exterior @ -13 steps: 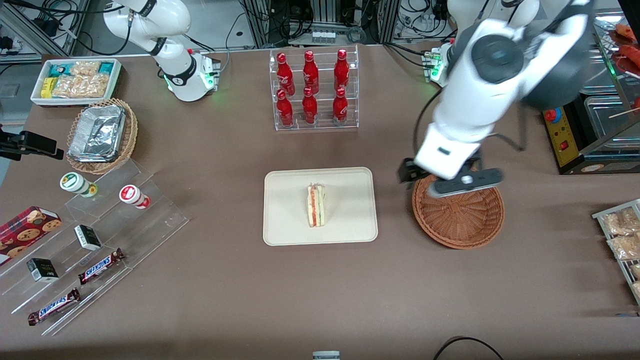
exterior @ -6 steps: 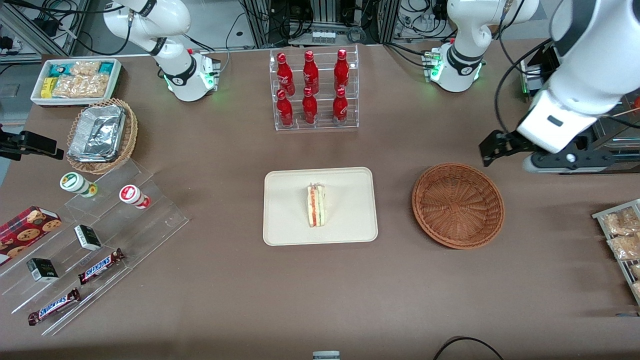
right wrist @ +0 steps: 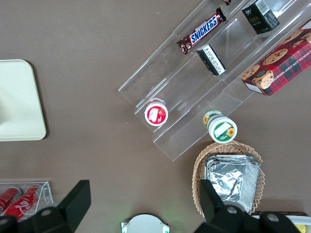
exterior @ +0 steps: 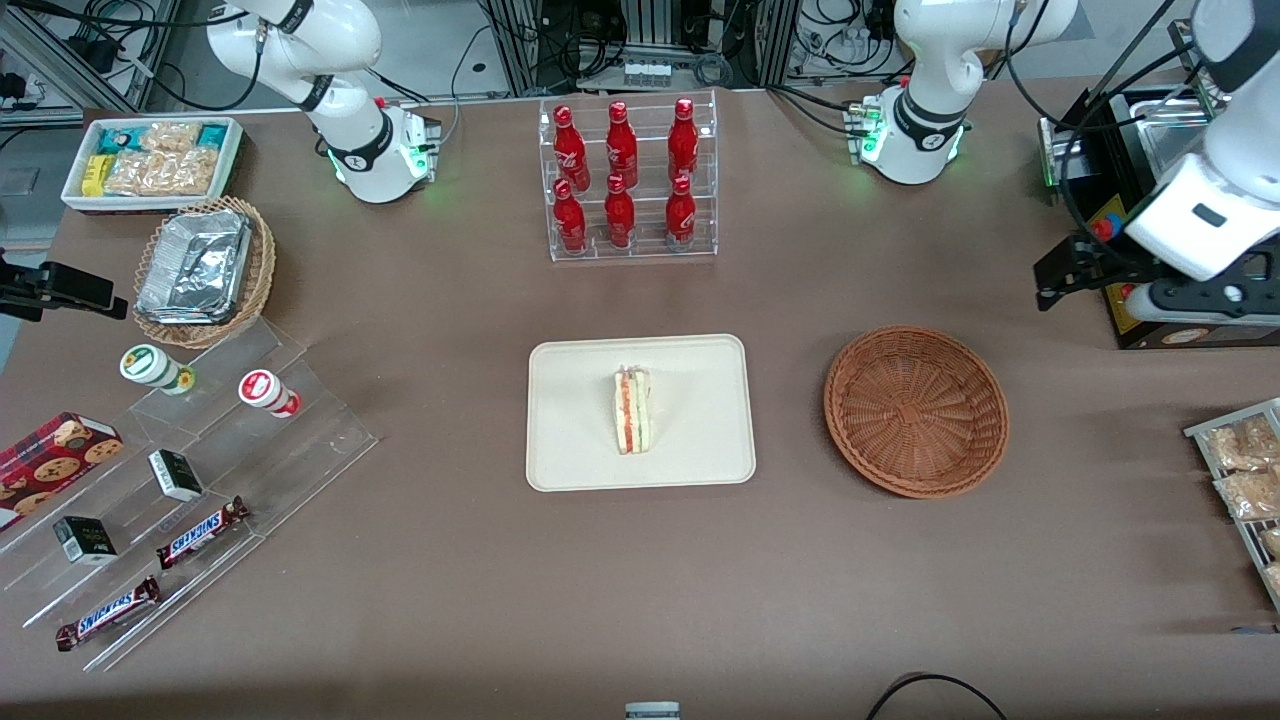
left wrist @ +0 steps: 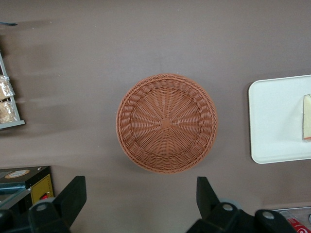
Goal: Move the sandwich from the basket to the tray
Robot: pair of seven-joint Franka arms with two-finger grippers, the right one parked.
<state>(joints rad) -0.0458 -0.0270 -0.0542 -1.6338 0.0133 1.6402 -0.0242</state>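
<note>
The sandwich [exterior: 632, 410], a pale bread wedge with red and green filling, lies on the cream tray [exterior: 690, 380] near its middle. The reddish-brown wicker basket [exterior: 915, 410] stands beside the tray, toward the working arm's end, with nothing in it. My left gripper [exterior: 1190, 300] hangs high over the working arm's end of the table, farther from the front camera than the basket, open and holding nothing. The left wrist view shows the basket [left wrist: 166, 123], the tray's edge [left wrist: 277, 121], a sliver of sandwich [left wrist: 307, 116], and the gripper [left wrist: 138, 194] with fingers wide apart.
A clear rack of red bottles [exterior: 628, 180] stands farther back than the tray. A black and yellow box [exterior: 1150, 290] sits under the gripper. A snack rack [exterior: 1240, 470] is at the working arm's end. Acrylic steps with candy [exterior: 180, 470] and a foil-filled basket [exterior: 205, 270] are at the parked arm's end.
My gripper has swung from over the basket toward the working arm's end and farther from the camera. The sandwich, tray and basket have not moved.
</note>
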